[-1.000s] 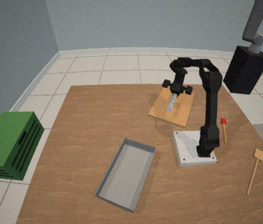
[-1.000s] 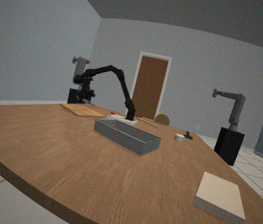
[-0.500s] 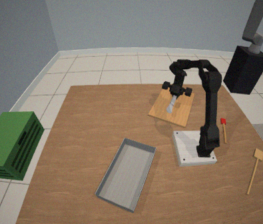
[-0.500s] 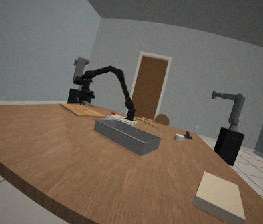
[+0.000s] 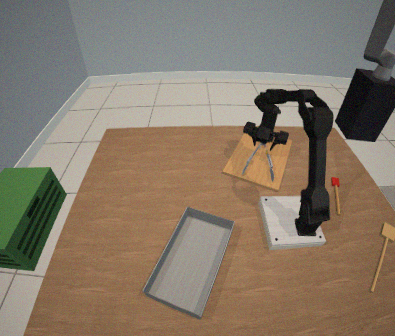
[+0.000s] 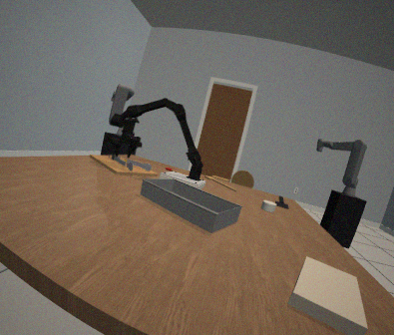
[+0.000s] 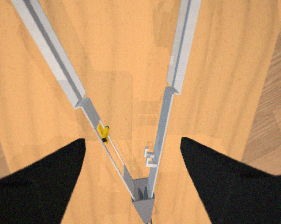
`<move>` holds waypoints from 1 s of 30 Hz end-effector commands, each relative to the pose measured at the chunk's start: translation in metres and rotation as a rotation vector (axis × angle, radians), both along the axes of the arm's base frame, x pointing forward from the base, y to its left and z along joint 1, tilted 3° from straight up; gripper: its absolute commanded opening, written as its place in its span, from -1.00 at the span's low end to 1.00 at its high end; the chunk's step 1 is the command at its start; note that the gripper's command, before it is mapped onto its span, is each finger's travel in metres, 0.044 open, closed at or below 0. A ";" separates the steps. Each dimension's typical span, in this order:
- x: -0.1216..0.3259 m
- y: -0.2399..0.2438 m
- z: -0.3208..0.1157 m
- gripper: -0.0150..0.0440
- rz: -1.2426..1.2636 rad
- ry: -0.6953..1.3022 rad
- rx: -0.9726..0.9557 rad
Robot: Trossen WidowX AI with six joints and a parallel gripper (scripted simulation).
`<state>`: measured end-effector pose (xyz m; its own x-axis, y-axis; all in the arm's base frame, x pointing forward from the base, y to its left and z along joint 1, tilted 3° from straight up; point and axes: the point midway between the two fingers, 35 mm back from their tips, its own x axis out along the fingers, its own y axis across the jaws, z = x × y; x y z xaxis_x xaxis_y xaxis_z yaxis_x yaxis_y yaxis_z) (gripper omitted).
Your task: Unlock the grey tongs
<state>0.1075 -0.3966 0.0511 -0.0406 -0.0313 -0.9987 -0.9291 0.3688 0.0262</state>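
Standing spread, with its fingers well apart, the end effector [image 5: 265, 145] [image 6: 132, 156] [image 7: 134, 143] grips nothing. Between and beyond the fingers are the grey tongs [image 5: 271, 167] [image 6: 140, 166] [image 7: 163, 115], at the wooden board [image 5: 253, 172] [image 6: 108, 164] [image 7: 106, 200], their arms splayed in a V from the hinge. Whether both arms lie fully flat cannot be confirmed. The roasting tin [image 5: 187, 260] [image 6: 188, 201] on the counter [image 5: 118, 200] [image 6: 123, 234] holds no tongs.

Release and opening appear achieved; withdrawal is judged to be the remaining step. Principal risk: a sideways drift during the lift could let a fingertip catch an arm and drag the tongs askew or off the board. Closing early could pinch the hinge end or press the arms together again. Lowering further could push the fingers into the board. A straight upward retreat, fingers kept wide, is advised.
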 end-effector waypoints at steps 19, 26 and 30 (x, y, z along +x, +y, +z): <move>-0.035 0.140 0.027 1.00 -0.001 -0.001 0.020; -0.037 0.146 0.038 1.00 0.000 0.000 0.021; -0.036 0.146 0.070 1.00 0.002 0.003 0.021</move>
<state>0.0700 -0.2479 0.0981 -0.0544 0.0195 -0.9983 -0.9301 0.3628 0.0578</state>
